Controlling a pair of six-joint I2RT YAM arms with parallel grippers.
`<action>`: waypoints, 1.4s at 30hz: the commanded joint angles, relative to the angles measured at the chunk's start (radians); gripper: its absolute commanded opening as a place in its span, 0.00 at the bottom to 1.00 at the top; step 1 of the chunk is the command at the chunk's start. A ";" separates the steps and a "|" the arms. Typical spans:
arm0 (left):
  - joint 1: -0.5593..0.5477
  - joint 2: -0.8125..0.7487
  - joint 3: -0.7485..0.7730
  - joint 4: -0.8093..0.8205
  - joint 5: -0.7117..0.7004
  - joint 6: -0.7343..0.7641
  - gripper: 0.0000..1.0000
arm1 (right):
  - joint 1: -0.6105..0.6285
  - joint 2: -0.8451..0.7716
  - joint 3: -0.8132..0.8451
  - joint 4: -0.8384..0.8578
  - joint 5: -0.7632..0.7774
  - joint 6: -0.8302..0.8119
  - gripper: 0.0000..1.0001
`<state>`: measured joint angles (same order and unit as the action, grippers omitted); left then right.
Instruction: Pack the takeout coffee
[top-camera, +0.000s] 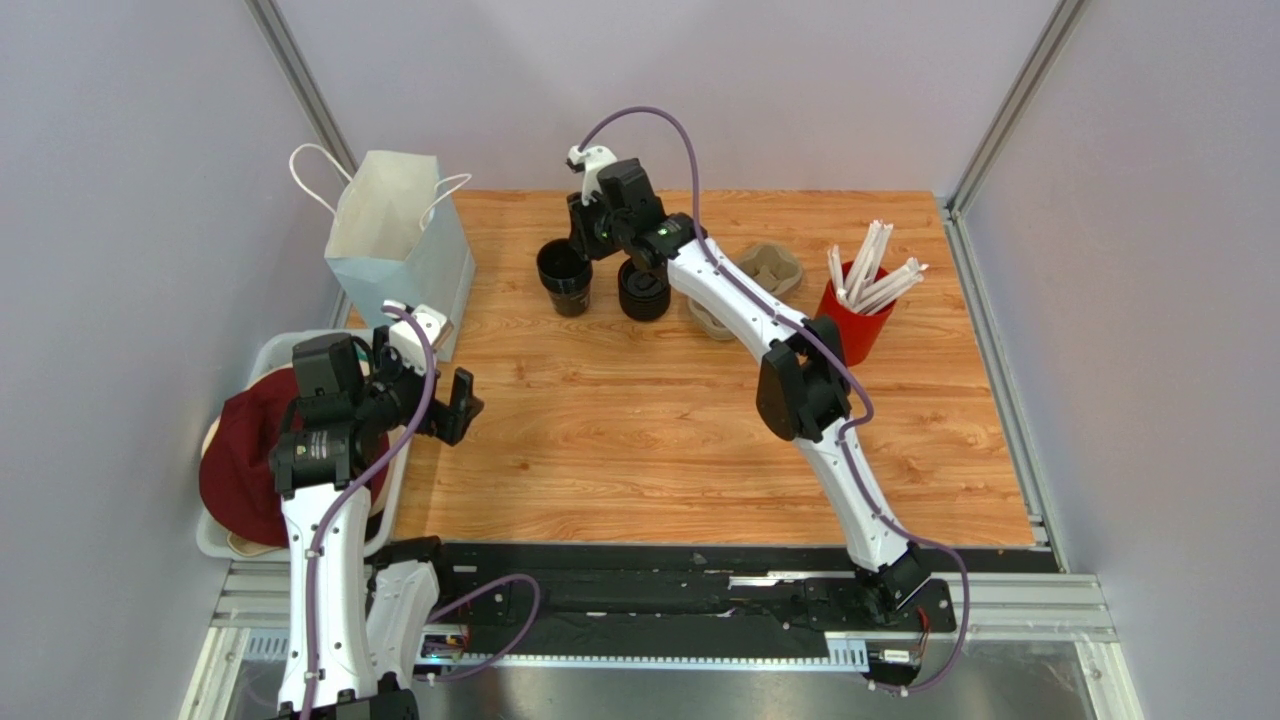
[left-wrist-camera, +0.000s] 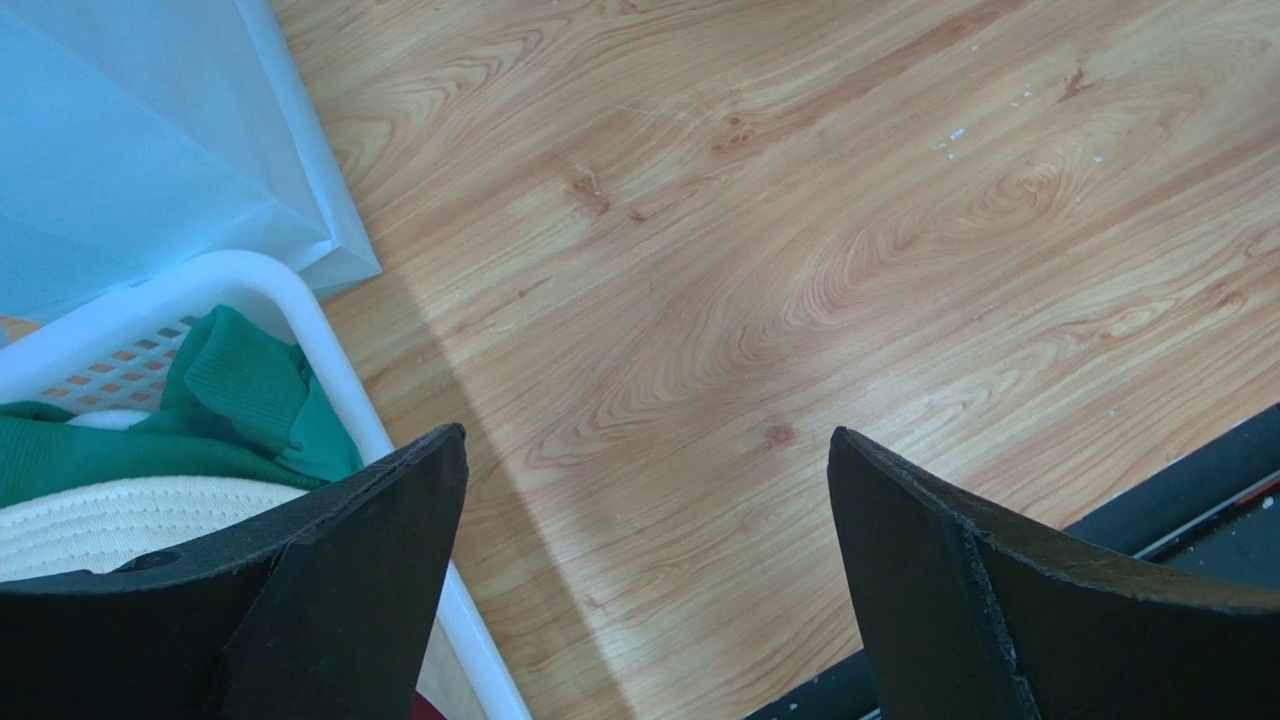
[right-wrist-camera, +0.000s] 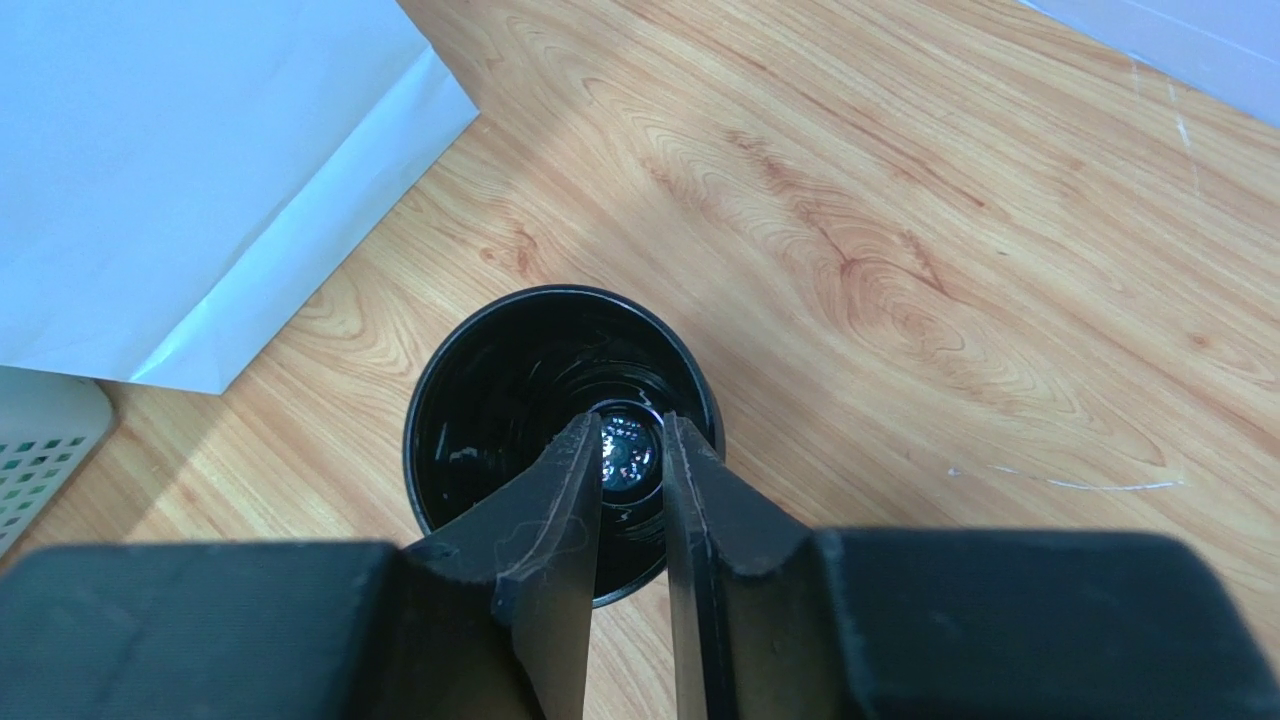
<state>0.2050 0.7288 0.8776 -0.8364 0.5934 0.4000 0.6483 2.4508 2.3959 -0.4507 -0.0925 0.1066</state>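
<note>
The takeout coffee cup (top-camera: 565, 279) stands on the wooden table just right of the white paper bag (top-camera: 394, 225). In the right wrist view I see into its open, empty black inside (right-wrist-camera: 496, 390) from above, with the bag (right-wrist-camera: 196, 165) to its left. My right gripper (right-wrist-camera: 631, 423) hangs over the cup (top-camera: 589, 228), its jaws closed to a narrow gap in front of the cup's shiny inner bottom. My left gripper (left-wrist-camera: 646, 435) is wide open and empty, over the table's left edge (top-camera: 455, 405), well away from the cup.
A second black round item (top-camera: 643, 290), cup or lid stack, stands just right of the coffee. A cardboard cup tray (top-camera: 769, 270) and a red cup of white straws (top-camera: 857, 318) are further right. A white basket (top-camera: 263, 348) with cloths and a hat sits left of the table.
</note>
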 joint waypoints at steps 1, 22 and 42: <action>0.010 0.003 -0.002 0.022 0.016 0.020 0.98 | 0.001 -0.046 0.011 0.041 0.053 -0.030 0.26; 0.008 0.011 -0.002 0.022 0.019 0.023 0.98 | -0.002 -0.035 -0.030 0.043 0.063 -0.050 0.23; 0.008 0.014 -0.002 0.022 0.017 0.022 0.98 | -0.003 -0.022 -0.032 0.035 0.046 -0.051 0.23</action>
<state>0.2050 0.7433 0.8776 -0.8341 0.5938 0.4004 0.6472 2.4508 2.3615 -0.4503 -0.0433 0.0723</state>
